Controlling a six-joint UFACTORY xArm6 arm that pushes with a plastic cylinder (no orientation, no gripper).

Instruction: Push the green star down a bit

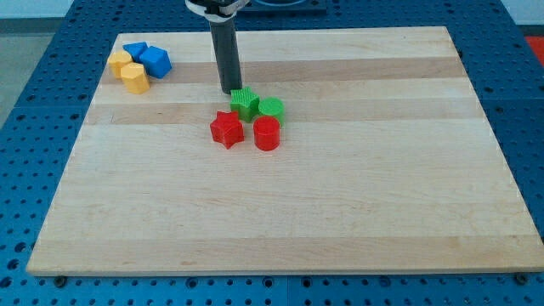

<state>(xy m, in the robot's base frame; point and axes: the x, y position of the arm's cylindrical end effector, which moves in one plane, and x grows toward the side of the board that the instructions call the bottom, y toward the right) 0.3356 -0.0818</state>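
The green star (245,103) lies near the middle of the wooden board (280,212), a little towards the view's top. My tip (230,91) is just above and to the left of it, touching or nearly touching its upper left edge. A green round block (271,108) sits against the star's right side. A red star (226,129) lies just below and to the left of the green star. A red round block (267,133) lies below the green round block.
At the board's top left corner is a cluster of two blue blocks (155,61) (134,49) and two yellow blocks (134,76) (119,61). The board rests on a blue perforated table (34,127).
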